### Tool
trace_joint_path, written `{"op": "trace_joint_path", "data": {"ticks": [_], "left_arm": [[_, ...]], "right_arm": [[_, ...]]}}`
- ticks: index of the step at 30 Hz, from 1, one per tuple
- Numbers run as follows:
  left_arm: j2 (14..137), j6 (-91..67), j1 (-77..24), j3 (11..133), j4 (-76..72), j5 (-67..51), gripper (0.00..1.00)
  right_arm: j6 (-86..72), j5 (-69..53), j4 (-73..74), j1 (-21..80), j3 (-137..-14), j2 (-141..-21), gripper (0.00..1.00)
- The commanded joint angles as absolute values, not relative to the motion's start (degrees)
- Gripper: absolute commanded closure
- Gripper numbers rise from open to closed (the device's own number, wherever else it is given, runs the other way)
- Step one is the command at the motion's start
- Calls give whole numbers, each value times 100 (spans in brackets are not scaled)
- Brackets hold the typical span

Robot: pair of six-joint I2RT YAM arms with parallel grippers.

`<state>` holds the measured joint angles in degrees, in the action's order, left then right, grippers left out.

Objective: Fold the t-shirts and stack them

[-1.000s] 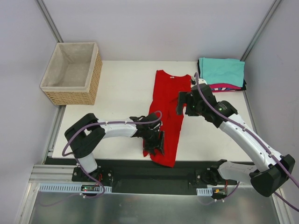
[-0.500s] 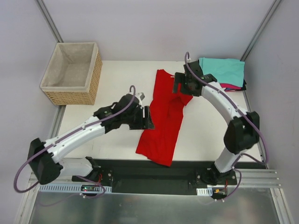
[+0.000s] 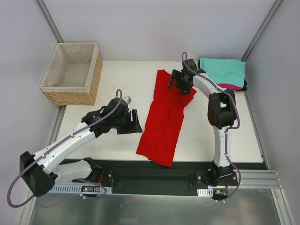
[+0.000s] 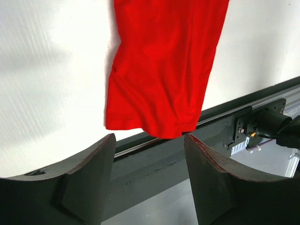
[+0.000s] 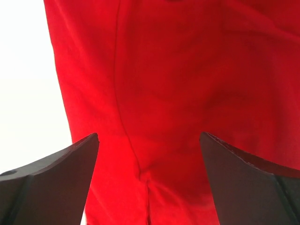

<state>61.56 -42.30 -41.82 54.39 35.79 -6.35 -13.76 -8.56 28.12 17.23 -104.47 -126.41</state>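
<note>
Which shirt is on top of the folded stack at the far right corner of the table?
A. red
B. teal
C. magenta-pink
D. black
B: the teal shirt covers the stack, with only an edge of the magenta-pink shirt showing beneath it, while the red shirt lies apart in the middle of the table.
</note>
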Motion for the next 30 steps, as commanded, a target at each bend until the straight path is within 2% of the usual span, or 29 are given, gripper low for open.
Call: {"op": "trace_joint_path", "data": {"ticks": [1,8,13,22,26,29,30], "left_arm": [[6073,-4070,-4052,5554,3805,-598,40],[6354,-3955,-3964,5774,3858,-659,39],[6451,-3920,-3885,5845,3893,-668,39],[6425,-3902,-3788,5757,3920,-685,40],[6363,-3902,-3762,5713,3929,-677,40],[6232,-3920,-3744,5660,3955,-659,40],[6188,-3937,-3735,5625,3981,-650,40]], "right_arm": [[-1872,-1625,2259,1530,-11256,-12980,7],[-2451,-2319,2119,1406,-12399,-13991,6],[-3031,-2610,1583,1415,-12603,-14553,4],[-3428,-2777,1169,1634,-12542,-14809,3],[-3445,-2891,1178,1898,-12989,-15029,0],[-3559,-2918,986,2065,-13192,-15170,0],[-3612,-2953,915,2083,-13227,-15196,3]]}}
